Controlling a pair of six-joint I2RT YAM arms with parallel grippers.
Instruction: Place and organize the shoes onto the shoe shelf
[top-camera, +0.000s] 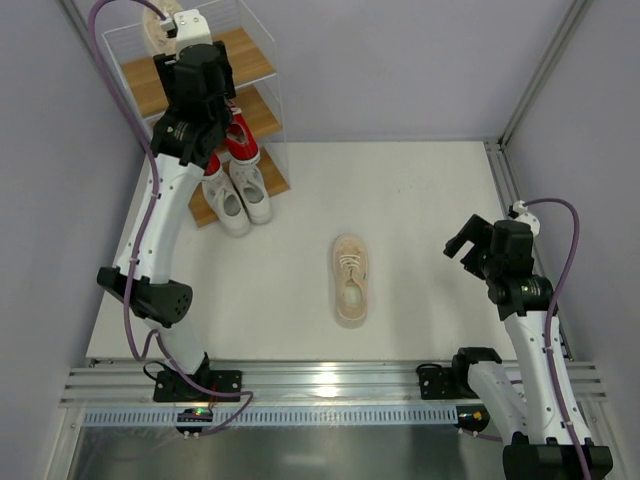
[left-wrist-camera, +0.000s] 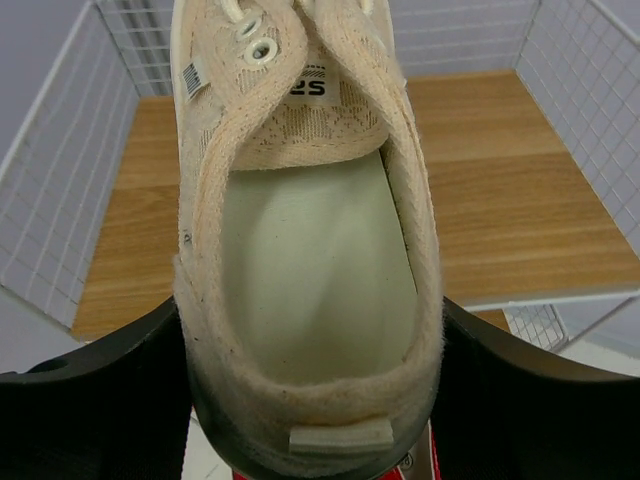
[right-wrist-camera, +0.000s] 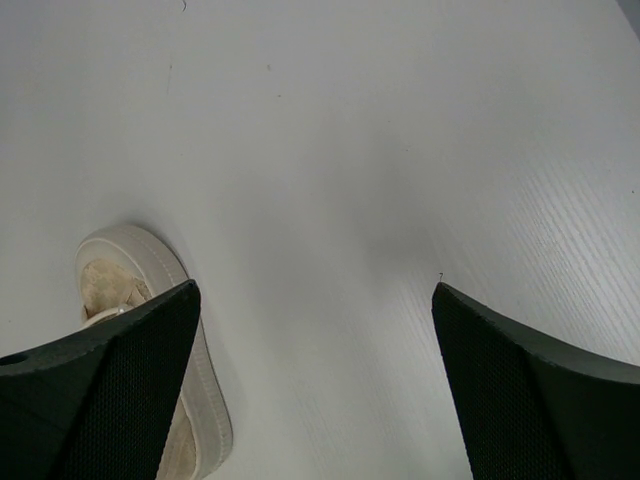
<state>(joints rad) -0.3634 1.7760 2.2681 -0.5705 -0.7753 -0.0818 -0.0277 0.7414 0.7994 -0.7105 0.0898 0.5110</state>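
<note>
Cream-beige shoe sits in the left claw, jaws spread wide and pressed on either side of its heel, toe pointing far. Position: over the top board of the shoe shelf, at the far left corner of the table, inside the white wire sides. Cannot tell whether the sole touches the wood.

Shelf status: red pair on the middle board, white pair on the lowest, nearest board. Top board shows bare wood to the right of the held shoe.

Second cream shoe lies alone mid-table, toe far, well apart from the shelf.

Right claw hovers over bare table near that shoe, to its right, jaws wide, holding nothing.

Step in hand, as I read it: setting the first cream shoe on the top tier. Next move calls for lowering until the sole rests flat, keeping to the left half, then letting go and backing off without dragging the heel. The mid-table shoe then needs fetching to complete the pair.
</note>
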